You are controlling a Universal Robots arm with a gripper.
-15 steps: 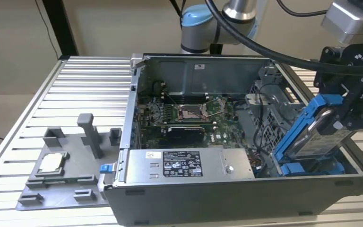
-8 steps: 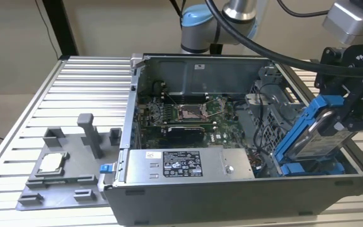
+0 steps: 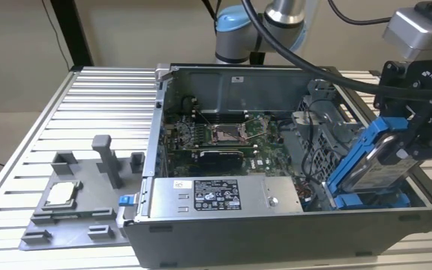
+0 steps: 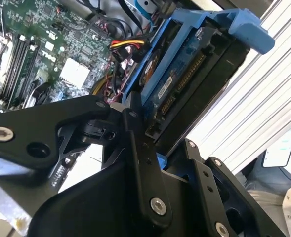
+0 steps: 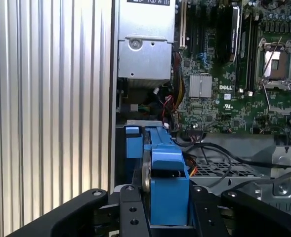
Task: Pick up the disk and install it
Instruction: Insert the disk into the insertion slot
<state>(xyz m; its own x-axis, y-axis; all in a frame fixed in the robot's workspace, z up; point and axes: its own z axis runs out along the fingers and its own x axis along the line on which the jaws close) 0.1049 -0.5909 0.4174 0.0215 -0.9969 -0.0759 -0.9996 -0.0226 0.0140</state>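
Inside open computer case (image 3: 291, 236): power supply (image 3: 224, 194), motherboard (image 3: 224, 135), wires (image 4: 128, 45) close by drive bay (image 3: 366, 201). Gripper (image 3: 411, 147) at exterior view's right, tilted, clenched on disk (image 3: 377, 163), lower end at bay.

Black gripper (image 5: 167, 200) clamped on blue-framed silver-grey metal disk (image 5: 163, 148), held edge-on between its fingers (image 5: 130, 210). Ahead of gripper: green circuit board (image 5: 219, 98), grey metal box (image 5: 145, 44), black cables (image 5: 224, 153). Ribbed aluminium surface (image 5: 46, 98) beside gripper.
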